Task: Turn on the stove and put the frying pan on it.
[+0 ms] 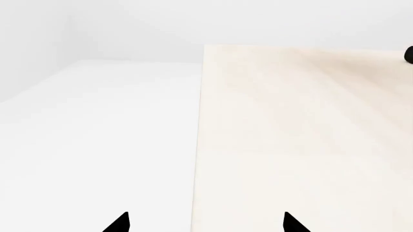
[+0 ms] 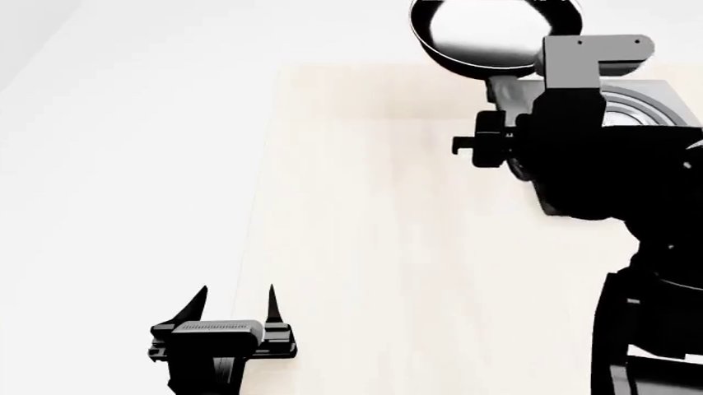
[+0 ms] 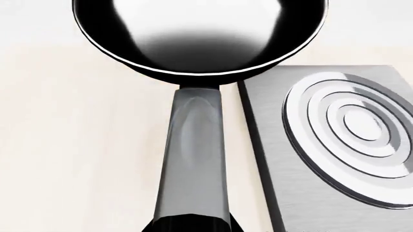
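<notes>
Head view shows your right gripper [image 2: 516, 90] at the pan [image 2: 495, 37] handle, jaws hidden. The pan is held up in the air near the stove [image 3: 335, 140]. Your left gripper [image 2: 236, 304] hangs low, jaws apart.

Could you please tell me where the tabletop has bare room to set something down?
The pale wooden tabletop is bare between the left end effector and the glossy black frying pan. It is crowded at the far right, where the pan is held up in the air near the grey square stove.
</notes>
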{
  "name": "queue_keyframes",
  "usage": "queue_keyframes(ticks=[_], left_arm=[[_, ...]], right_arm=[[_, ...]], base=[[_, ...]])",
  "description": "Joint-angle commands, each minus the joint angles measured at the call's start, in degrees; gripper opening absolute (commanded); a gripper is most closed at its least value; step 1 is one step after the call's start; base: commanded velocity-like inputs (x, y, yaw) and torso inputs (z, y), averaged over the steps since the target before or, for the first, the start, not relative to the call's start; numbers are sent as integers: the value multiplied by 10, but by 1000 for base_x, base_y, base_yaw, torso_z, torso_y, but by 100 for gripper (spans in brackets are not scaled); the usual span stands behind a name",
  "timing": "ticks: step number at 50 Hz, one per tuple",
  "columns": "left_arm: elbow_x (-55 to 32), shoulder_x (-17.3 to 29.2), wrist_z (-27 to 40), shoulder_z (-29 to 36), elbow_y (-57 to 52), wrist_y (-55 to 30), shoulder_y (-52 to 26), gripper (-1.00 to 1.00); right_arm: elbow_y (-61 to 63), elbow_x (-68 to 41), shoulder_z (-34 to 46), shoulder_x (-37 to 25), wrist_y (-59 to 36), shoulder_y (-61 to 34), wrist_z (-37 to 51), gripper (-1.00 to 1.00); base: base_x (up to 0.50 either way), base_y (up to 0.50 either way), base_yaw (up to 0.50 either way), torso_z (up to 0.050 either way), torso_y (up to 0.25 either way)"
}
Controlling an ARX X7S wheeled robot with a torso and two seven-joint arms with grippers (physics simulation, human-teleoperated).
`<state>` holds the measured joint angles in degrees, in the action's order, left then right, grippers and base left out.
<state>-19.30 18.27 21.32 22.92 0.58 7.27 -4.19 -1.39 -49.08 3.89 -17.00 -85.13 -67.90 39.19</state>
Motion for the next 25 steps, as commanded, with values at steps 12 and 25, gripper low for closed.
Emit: queue_keyframes(ticks=[12,25], left_arm=[[-4,3,7,3,16,-16,6,100],[-4,4,8,4,18,-14,5,100]], right_arm=[[-29,-96,-80,-59,-33,-49,79,-100],[-33,-127,-111,-90,-20,-23,101,-100]], base=[[0,0,0,-1,0],[0,0,0,0,1]])
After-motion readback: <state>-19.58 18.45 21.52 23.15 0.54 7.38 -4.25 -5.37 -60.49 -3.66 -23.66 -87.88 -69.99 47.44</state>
